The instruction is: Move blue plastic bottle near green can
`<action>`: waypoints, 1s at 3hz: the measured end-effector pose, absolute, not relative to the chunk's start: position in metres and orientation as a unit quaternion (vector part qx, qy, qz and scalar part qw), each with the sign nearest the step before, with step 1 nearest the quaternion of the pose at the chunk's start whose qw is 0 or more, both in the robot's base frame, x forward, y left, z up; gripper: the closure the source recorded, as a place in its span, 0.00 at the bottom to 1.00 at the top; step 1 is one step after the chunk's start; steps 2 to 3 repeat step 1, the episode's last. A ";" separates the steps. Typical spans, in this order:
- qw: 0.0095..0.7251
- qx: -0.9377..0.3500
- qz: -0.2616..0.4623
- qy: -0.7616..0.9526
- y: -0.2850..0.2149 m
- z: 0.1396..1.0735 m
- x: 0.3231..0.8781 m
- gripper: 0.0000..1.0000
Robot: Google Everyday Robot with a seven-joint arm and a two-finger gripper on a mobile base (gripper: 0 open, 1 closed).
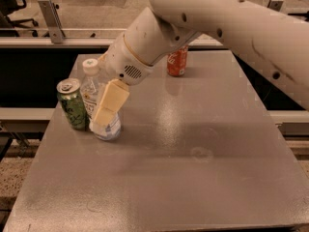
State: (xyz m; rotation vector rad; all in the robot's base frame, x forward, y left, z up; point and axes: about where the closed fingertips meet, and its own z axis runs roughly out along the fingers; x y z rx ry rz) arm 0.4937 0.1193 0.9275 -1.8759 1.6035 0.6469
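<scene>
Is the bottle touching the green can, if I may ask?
Cannot tell: the camera view shows bottle and green can edge to edge, no clear gap; the pincer sits across the bottle's front.
</scene>
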 end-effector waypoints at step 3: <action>0.291 -0.704 0.243 0.601 0.119 0.927 0.494 0.00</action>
